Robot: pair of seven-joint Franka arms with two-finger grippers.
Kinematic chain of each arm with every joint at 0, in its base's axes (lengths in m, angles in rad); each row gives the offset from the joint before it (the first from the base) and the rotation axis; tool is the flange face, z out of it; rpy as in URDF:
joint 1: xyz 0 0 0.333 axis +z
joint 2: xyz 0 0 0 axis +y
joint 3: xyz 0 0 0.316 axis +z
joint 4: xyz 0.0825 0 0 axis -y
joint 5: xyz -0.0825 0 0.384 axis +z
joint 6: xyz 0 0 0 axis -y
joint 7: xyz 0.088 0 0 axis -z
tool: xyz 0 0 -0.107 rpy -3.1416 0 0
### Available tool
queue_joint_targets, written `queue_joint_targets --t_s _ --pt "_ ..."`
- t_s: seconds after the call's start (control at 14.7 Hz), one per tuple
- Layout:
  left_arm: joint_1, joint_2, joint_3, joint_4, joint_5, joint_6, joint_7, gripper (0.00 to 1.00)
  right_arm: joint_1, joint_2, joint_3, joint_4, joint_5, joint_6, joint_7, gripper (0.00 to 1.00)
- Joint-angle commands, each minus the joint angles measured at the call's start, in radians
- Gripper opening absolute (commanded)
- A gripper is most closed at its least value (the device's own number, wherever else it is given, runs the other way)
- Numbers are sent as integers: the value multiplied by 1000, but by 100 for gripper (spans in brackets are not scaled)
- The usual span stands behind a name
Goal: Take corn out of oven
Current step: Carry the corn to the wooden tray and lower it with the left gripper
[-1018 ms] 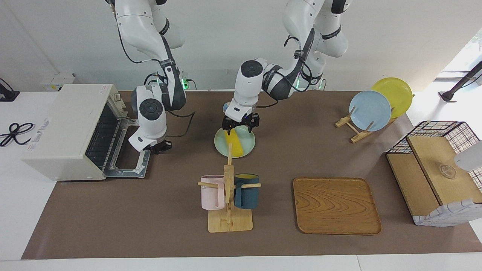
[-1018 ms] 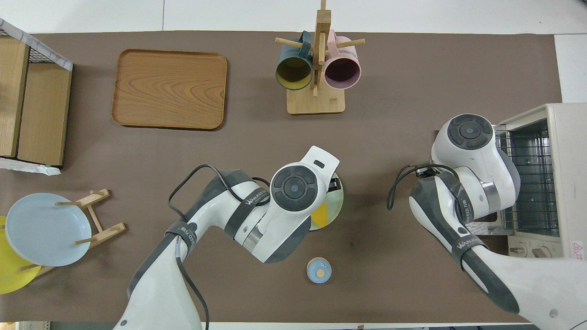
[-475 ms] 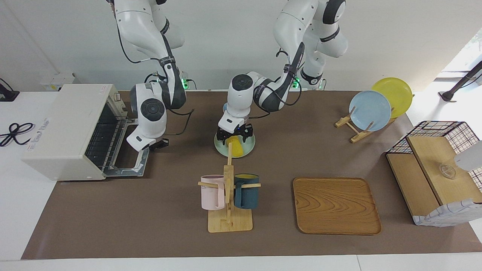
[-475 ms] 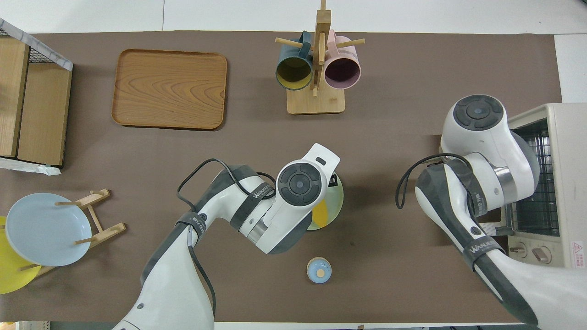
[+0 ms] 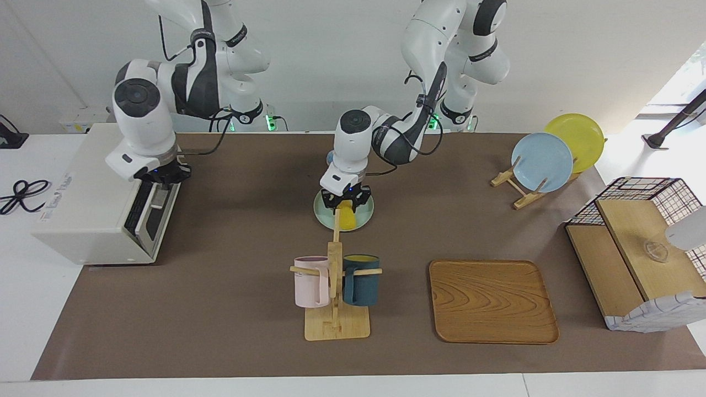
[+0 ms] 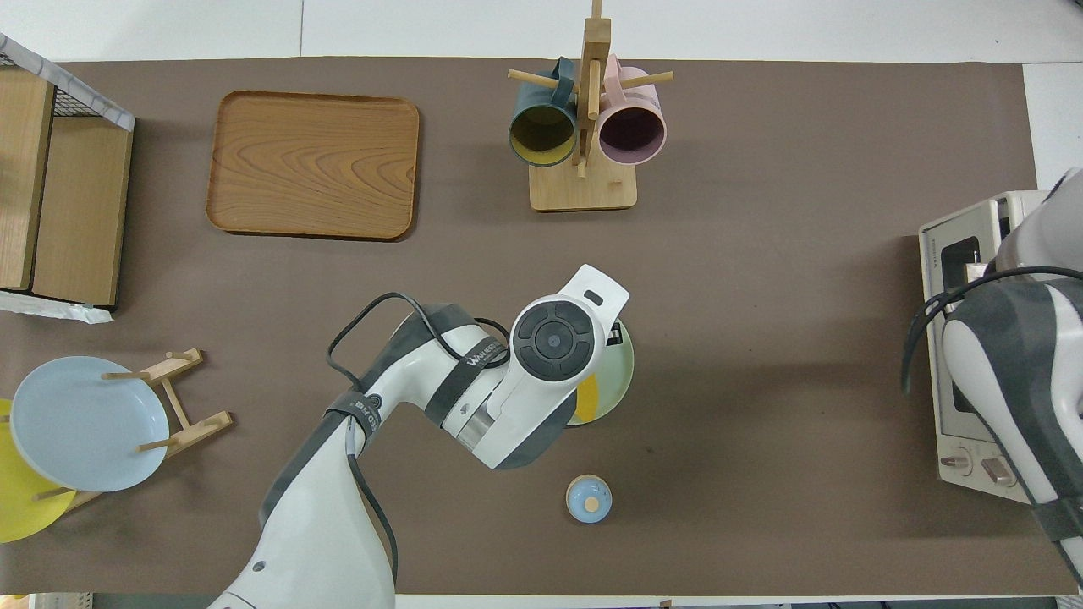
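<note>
One bright yellow tapered corn cob (image 5: pixel 346 217) lies on my pale green round plate (image 5: pixel 361 219), mid-worktop toward the robots' edge and well apart from the oven. My left gripper (image 5: pixel 346 202) is down on it, fingers closing around the cob's end nearer the robots; I judge the grip goes there because that end faces the wrist. The boxy off-white toaster oven (image 5: pixel 91 193) stands at the right arm's end of the worktop, door up. My right gripper (image 5: pixel 163 176), fingers together and empty, rests at the door's top edge, which I take as pressing it closed.
</note>
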Motion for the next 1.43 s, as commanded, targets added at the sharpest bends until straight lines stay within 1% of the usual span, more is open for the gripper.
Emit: queue_joint_targets --t_s 0.0,0.2,0.27,0.34,0.41,0.48,0.54,0.61,0.68,0.81,0.88,1.02,1.15,1.22,1.36 --pt "-4 7 11 12 17 -21 -1 0 -12 -33 5 -21 -9 -48 -25 0" --pt "16 -13 18 43 16 -77 1 0 -2 -76 9 5 -9 -105 -30 0" --pt "66 -59 17 53 17 -145 10 0 2 -75 14 69 7 -167 -33 0" --pt "115 -97 17 55 19 -181 24 0 4 -69 17 127 54 -207 -31 0" --pt "149 -113 17 60 19 -202 54 0 7 -67 17 155 101 -221 -31 9" --pt "180 -117 17 81 19 -221 96 0 5 -67 17 168 153 -226 -31 23" --pt "215 -108 17 113 19 -244 137 0 -2 -70 14 169 221 -228 -31 33" --pt "254 -99 17 139 19 -261 174 0 -2 -73 14 171 255 -234 -30 39" --pt "295 -88 17 158 20 -265 226 0 1 -75 14 170 266 -243 -28 49" --pt "395 -73 15 181 20 -266 353 0 5 -76 15 171 267 -248 -27 76" --pt "441 -68 15 182 19 -264 416 0 8 -79 17 173 267 -246 -28 100" --pt "505 -49 17 213 22 -258 505 0 10 -73 18 203 315 -244 -20 100" --pt "563 -21 15 253 17 -259 571 0 11 -67 18 223 320 -241 -19 100" --pt "577 17 15 295 17 -261 576 0 11 -66 18 226 320 -241 -19 100" --pt "590 137 15 427 17 -264 578 0 17 -64 43 237 321 -241 -19 100"
